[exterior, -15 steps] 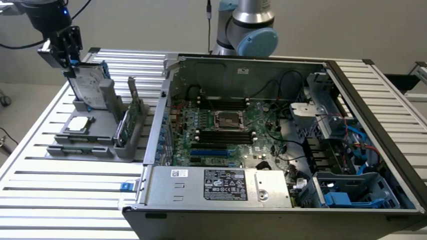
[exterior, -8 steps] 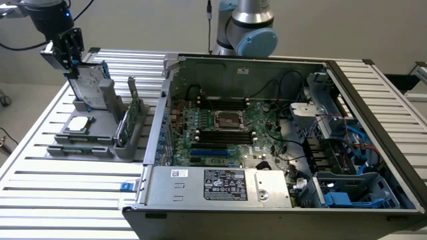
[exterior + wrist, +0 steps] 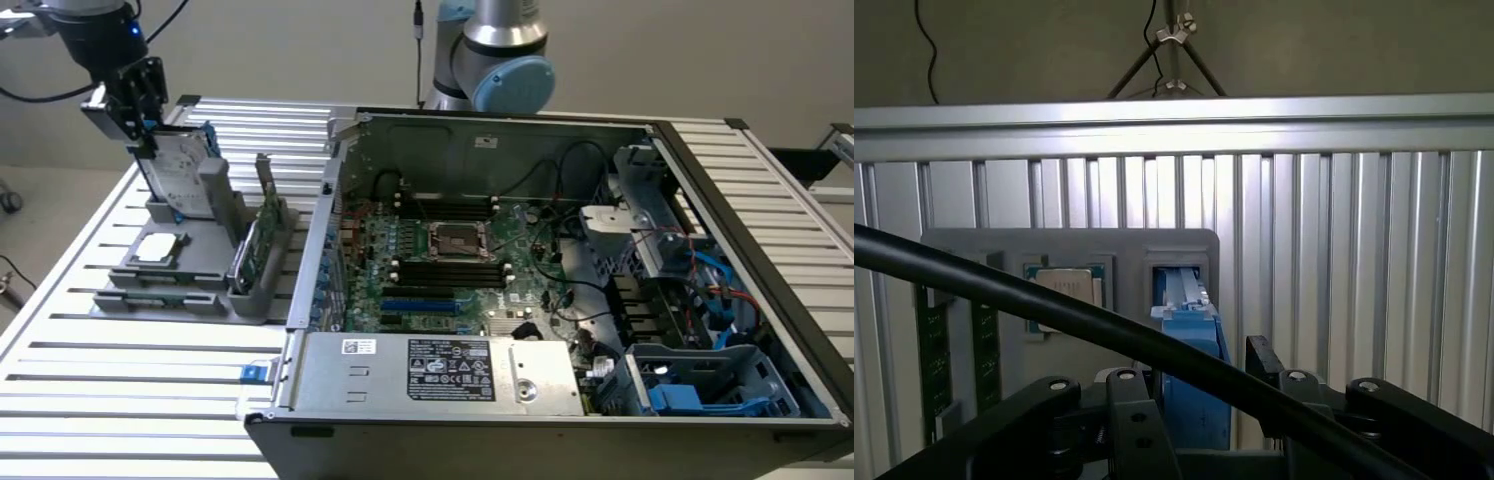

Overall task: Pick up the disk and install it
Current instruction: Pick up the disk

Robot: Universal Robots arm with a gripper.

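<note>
The disk (image 3: 188, 176) stands upright on its edge in a slot of a grey holder (image 3: 200, 285) on the slatted table, on the exterior view's left. It is silver-grey with a white label and a blue frame. My gripper (image 3: 143, 135) hangs just above and beside its top edge. Seen from the wrist, the disk's blue carrier (image 3: 1191, 335) sits between my two black fingers (image 3: 1130, 410), with a gap showing on one side. The gripper (image 3: 1197, 372) is open and straddles the disk without holding it.
The holder also carries a small square silver chip (image 3: 158, 248) and thin green circuit cards (image 3: 262, 232). The open computer case (image 3: 534, 250) lies at the exterior view's right, with blue drive carriers (image 3: 694, 390) at its near corner. A black cable (image 3: 1044, 305) crosses the wrist view.
</note>
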